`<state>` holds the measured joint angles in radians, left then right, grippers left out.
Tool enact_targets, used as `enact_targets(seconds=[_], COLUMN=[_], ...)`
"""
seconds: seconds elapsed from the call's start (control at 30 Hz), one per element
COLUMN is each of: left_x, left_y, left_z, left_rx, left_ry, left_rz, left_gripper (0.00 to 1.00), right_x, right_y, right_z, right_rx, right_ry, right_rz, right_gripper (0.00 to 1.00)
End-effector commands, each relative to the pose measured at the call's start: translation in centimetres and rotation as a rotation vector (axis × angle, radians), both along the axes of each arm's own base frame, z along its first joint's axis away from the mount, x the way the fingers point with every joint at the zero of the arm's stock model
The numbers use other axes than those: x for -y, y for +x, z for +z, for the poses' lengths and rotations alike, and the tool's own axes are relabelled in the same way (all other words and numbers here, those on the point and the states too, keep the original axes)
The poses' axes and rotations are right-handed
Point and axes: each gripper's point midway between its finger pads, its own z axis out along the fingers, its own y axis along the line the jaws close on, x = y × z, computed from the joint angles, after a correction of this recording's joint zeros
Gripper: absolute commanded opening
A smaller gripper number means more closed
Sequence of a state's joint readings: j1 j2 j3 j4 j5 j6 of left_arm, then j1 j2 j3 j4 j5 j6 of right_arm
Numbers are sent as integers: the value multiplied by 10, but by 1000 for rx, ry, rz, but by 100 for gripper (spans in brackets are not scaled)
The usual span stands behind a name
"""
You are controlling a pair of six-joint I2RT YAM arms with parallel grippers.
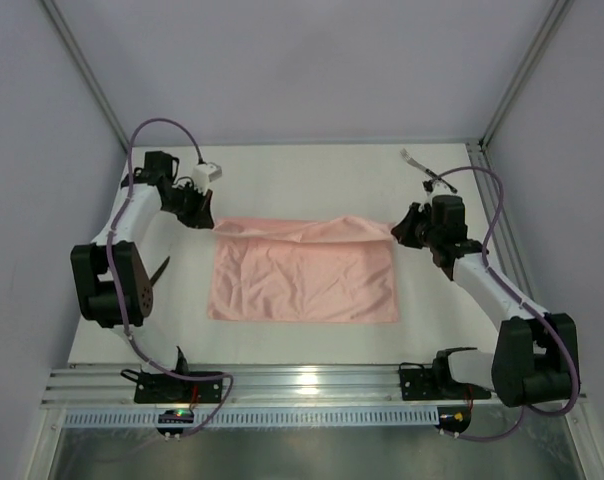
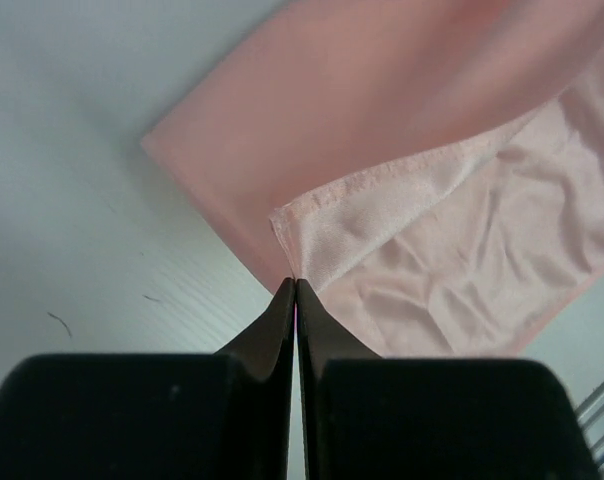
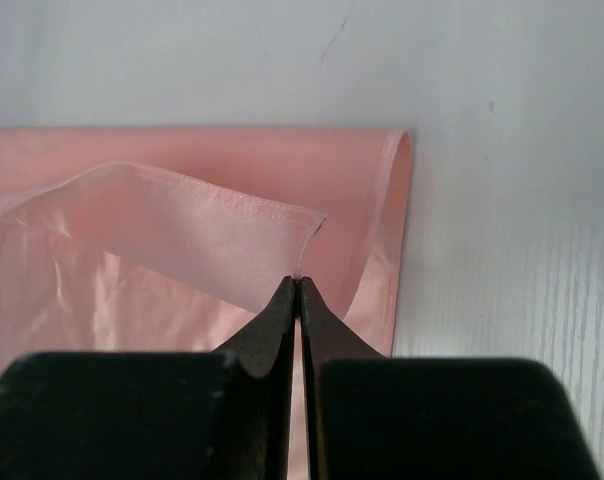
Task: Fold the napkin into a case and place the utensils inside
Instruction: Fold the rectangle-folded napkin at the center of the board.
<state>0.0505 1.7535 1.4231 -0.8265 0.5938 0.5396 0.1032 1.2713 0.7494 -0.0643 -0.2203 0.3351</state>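
The napkin [image 1: 302,285] lies mid-worktop [image 1: 312,175], its far edge raised. The left pincer [image 2: 296,285] is clamped on its far-left corner, the right pincer [image 3: 298,283] on its far-right corner.

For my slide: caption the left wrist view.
Left gripper shut on the napkin at its hemmed corner, white table beneath.

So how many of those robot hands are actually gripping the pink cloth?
2. The left hand pinches the napkin at its far left corner; the right hand pinches its far right corner.
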Motion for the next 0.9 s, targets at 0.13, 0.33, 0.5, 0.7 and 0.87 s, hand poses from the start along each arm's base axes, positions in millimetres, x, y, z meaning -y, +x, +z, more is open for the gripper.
enact_targets(seconds=[0.13,0.33,0.5,0.7,0.87], left_x=[-8,-5,-3,-7,-11], left_y=[-75,-105,-130,-136,-138], left_z=[-24,-19,-21,-44,-53], left_rx=[-69,-67,-74,-96,-109], left_ry=[55,51,50,75,92], left_rz=[-166,-221,-256,-241,-256], left_gripper=[0,0,0,0,0], right_x=[6,6,4,-1,6], right_y=[-68,-104,-122,-132,-137], right_z=[-40,-53,-63,-86,-95], right_rx=[-114,-171,-227,-303,-354], right_ry=[-1,39,37,46,-3], right_rz=[-67,-117,-143,-155,-182], right_gripper=[4,4,4,4,4])
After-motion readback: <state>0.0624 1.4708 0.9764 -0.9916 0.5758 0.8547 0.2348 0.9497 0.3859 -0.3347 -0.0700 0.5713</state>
